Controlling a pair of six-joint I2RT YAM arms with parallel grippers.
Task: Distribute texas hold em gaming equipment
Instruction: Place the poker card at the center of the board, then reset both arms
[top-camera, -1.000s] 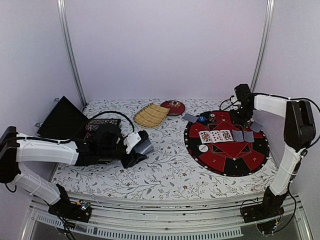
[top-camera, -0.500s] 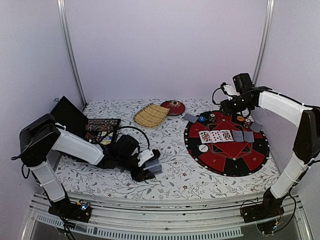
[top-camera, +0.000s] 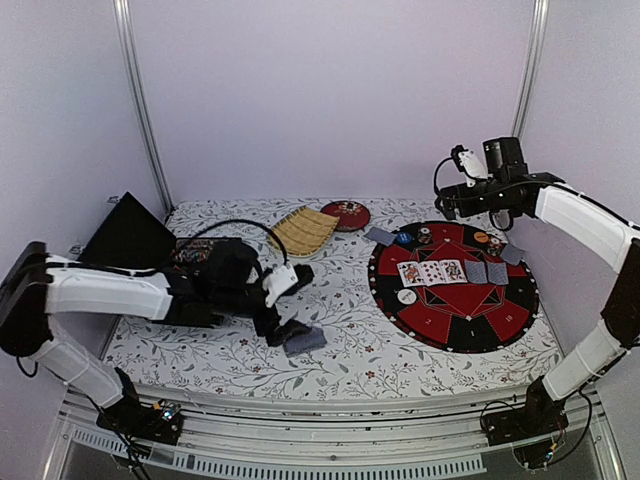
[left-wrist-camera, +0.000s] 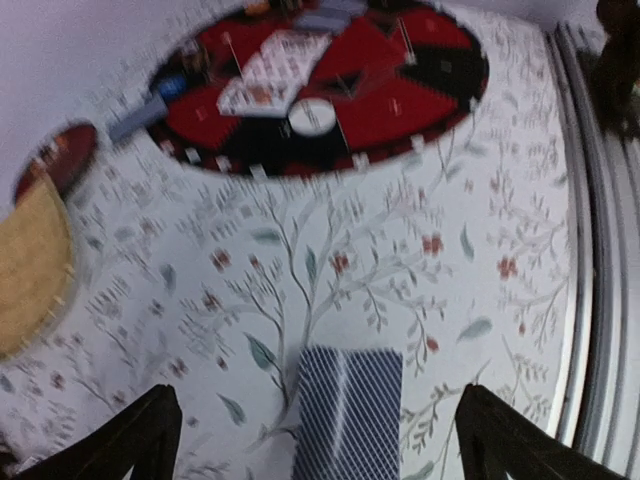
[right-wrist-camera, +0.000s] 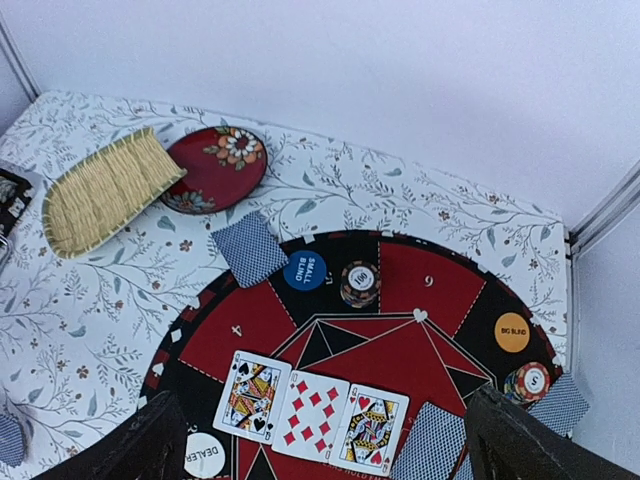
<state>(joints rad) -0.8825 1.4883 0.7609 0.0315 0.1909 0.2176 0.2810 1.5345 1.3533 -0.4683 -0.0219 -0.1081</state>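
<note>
The grey-blue-backed card deck (left-wrist-camera: 345, 415) lay loose on the floral counter (left-wrist-camera: 420, 260), at eight o'clock of the round red-and-black mat (top-camera: 470, 320), below released left fingers (left-wrist-camera: 140, 440); a skewed grip could fan it. The right fingers (right-wrist-camera: 150, 445) gaped empty. Only the right wrist view showed lettering on the white round button (right-wrist-camera: 203, 455).

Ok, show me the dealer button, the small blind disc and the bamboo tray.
Dealer button (right-wrist-camera: 207, 455), right wrist view, on its white lettered face.
Small blind disc (right-wrist-camera: 304, 271), right wrist view, on its blue centre.
Bamboo tray (right-wrist-camera: 105, 192), right wrist view, on its bare woven middle.
</note>
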